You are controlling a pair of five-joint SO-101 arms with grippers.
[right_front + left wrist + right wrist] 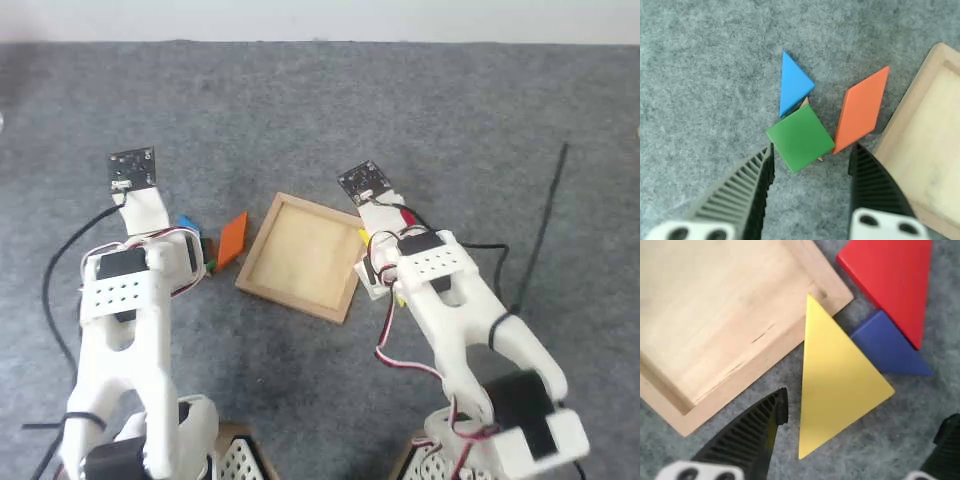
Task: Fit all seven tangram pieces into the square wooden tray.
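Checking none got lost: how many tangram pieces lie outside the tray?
6: blue triangle, green square, orange parallelogram beside the left arm; yellow triangle, red triangle, navy triangle beside the right. A seventh may hide under the square.

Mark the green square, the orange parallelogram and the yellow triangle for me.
green square (800, 137): left wrist view, centre of its top face.
orange parallelogram (862, 111): left wrist view, centre of its top face.
yellow triangle (832, 382): right wrist view, centre of its top face.
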